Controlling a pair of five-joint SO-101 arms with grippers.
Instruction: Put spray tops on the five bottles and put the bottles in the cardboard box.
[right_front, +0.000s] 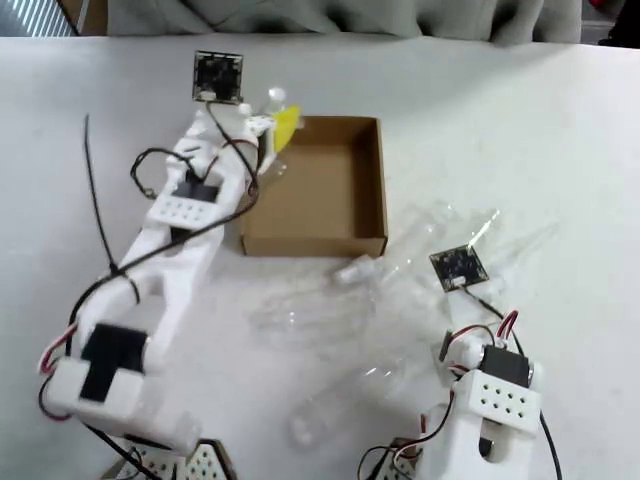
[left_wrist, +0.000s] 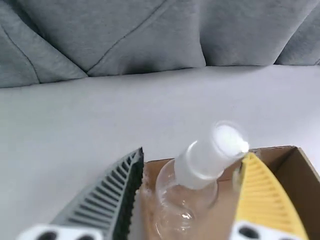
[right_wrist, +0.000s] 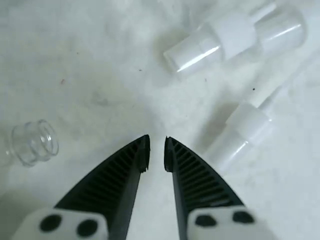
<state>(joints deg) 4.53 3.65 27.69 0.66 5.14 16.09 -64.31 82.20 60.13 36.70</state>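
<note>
My left gripper (left_wrist: 194, 155) is open around a clear bottle (left_wrist: 182, 200) with a white spray top (left_wrist: 227, 140), not held between its grey and yellow fingers. In the high view that bottle (right_front: 277, 98) and gripper (right_front: 276, 126) sit at the far left corner of the cardboard box (right_front: 372, 190). Several clear bottles (right_front: 310, 315) lie on the table in front of the box. My right gripper (right_wrist: 156, 152) hovers over the table, shut, with nothing in it. Beyond it lie two white spray tops (right_wrist: 230, 35) (right_wrist: 242, 130), and an open bottle neck (right_wrist: 35, 142) lies off to one side.
The left arm (right_front: 170, 250) stretches diagonally from the near left edge to the box. The right arm's base (right_front: 495, 400) stands at the near right. A grey fabric backdrop (left_wrist: 150, 35) runs along the table's far edge. Bare table spreads left and far right.
</note>
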